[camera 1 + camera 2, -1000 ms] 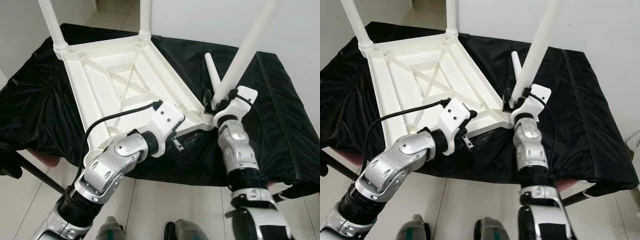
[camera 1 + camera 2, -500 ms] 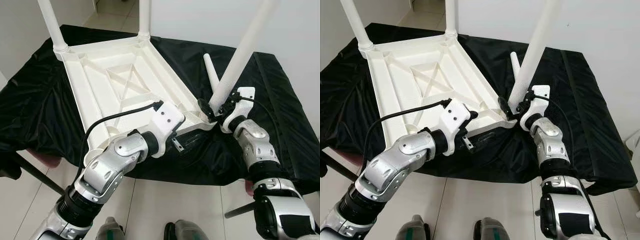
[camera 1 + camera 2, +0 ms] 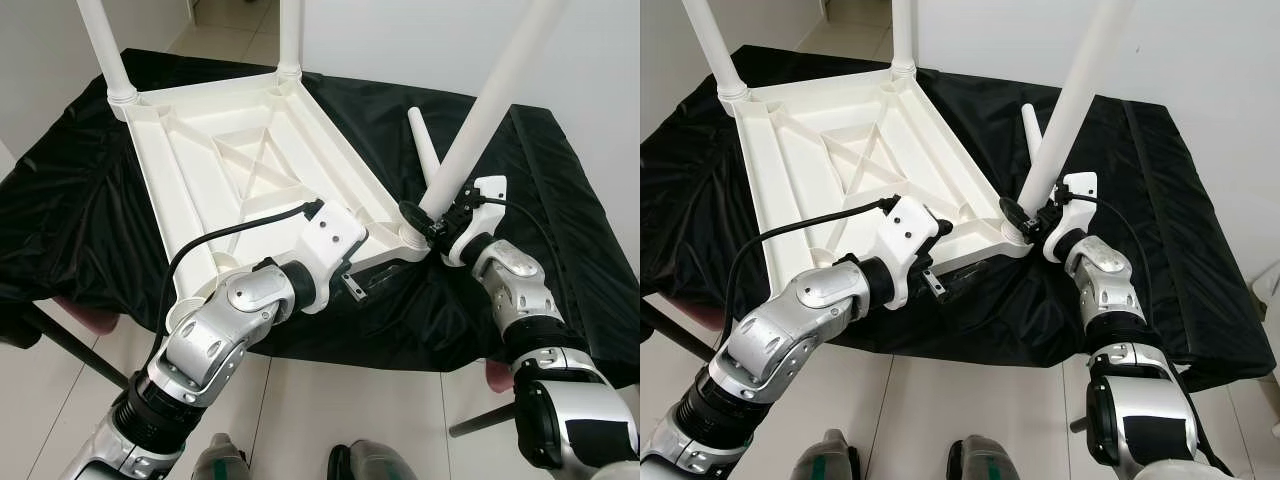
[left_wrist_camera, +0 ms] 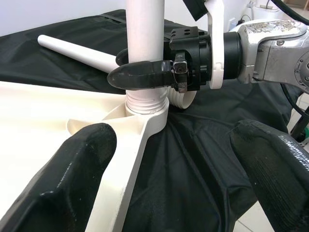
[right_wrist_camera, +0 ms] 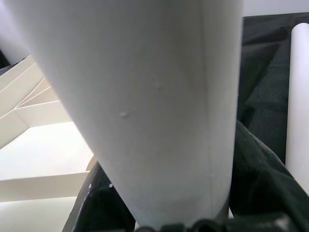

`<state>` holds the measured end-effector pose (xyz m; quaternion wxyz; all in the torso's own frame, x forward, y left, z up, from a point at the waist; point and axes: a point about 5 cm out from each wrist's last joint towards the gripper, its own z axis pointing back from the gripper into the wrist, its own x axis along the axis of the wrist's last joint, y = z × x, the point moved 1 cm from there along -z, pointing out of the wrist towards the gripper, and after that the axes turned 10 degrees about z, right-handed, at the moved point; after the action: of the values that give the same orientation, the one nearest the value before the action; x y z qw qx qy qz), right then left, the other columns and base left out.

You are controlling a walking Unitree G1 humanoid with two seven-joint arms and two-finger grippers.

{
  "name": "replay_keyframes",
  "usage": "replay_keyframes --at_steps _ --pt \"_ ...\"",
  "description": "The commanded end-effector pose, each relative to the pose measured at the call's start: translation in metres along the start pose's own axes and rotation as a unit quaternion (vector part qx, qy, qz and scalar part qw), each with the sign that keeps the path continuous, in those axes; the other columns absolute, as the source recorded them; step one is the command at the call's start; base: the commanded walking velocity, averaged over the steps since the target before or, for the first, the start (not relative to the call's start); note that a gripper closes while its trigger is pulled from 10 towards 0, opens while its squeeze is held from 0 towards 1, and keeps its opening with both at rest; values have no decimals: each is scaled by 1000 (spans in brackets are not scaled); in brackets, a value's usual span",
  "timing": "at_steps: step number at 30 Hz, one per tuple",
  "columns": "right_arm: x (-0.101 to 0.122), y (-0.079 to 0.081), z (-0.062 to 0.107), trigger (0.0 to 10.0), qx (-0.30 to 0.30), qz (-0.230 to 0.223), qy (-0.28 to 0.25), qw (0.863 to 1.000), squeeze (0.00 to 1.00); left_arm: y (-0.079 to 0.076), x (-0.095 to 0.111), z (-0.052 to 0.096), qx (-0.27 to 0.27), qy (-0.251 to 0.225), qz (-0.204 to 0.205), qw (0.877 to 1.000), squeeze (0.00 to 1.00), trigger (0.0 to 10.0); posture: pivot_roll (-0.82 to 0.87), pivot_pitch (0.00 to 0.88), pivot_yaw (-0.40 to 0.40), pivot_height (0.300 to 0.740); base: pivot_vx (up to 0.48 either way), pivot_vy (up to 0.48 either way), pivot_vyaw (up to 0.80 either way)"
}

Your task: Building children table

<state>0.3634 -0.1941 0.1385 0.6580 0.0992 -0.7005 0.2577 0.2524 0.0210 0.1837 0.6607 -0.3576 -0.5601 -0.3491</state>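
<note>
Tabletop (image 3: 240, 160) upside down on the black cloth (image 3: 540, 200), right gripper (image 4: 145, 77) clamped round a leg (image 3: 480, 120) at its near right corner socket.
That leg stands upright, its threaded end in the socket close to the cloth's front edge; two more legs stand upright in the far corners, and a loose leg (image 3: 424, 150) lies on open cloth just beyond. The left gripper (image 4: 174, 169) hovers at the tabletop's near rim, fingers spread apart, holding nothing.
</note>
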Motion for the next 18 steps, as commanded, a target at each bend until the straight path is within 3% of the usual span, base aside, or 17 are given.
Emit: replay_keyframes --at_steps 1,4,5,6,18 --pt "1 -2 1 0 -4 -9 -9 1000 0 -4 0 0 -21 3 3 1000 0 10000 -36 17 -35 740 0 0 0" --pt "2 -1 1 0 -9 -15 -11 1000 0 -4 0 0 -22 3 4 1000 0 10000 -36 17 -35 740 0 0 0" --pt "1 -2 0 6588 -14 -17 -11 1000 0 -4 0 0 -23 3 4 1000 0 10000 -38 20 -35 740 0 0 0" --pt "1 -1 0 10000 -21 -21 -8 1000 0 -5 0 0 -23 3 4 1000 0 10000 -39 22 -37 740 0 0 0" --pt "10 10 -1 10000 -115 -29 -6 993 0 -7 -1 -1 -26 3 10 1000 0 10000 -46 33 -38 740 0 0 0"
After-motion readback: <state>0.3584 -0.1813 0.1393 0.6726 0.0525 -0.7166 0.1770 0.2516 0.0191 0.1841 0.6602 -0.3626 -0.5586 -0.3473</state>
